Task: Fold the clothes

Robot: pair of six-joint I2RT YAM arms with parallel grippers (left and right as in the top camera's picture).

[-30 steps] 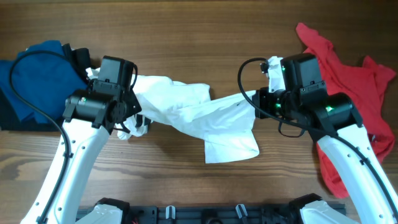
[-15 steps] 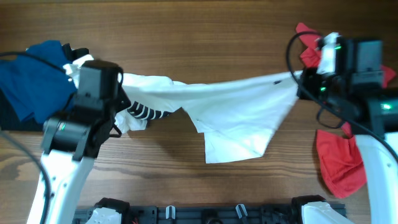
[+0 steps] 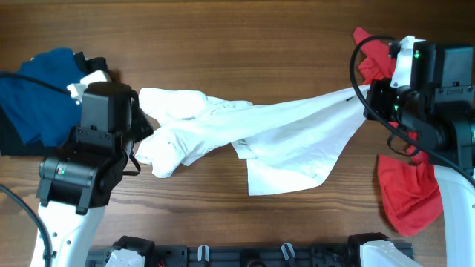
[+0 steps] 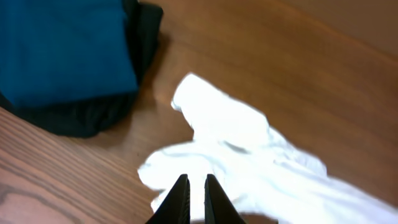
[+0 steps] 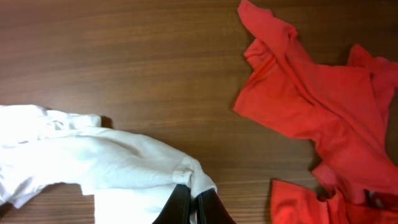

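The white T-shirt (image 3: 282, 133) of the clothes stretches across the table between both arms, twisted and partly lifted, its chest print hidden. My right gripper (image 3: 365, 100) is shut on a hemmed edge of it (image 5: 186, 177), at the right near the red garment. My left gripper (image 3: 142, 132) sits at the shirt's bunched left end. Its jaws (image 4: 193, 180) are nearly together, with white cloth (image 4: 249, 143) showing in the thin slit between them.
A red garment (image 3: 404, 196) lies crumpled at the right, partly under my right arm, spread wide in the right wrist view (image 5: 311, 99). A blue garment (image 3: 37, 96) lies on a black one (image 4: 93, 118) at the far left. Bare wood table (image 3: 223, 37) behind.
The right gripper swung right and back, pulling the shirt out long. The left gripper then rose, and the shirt's left end bunched up, hiding the striped print.
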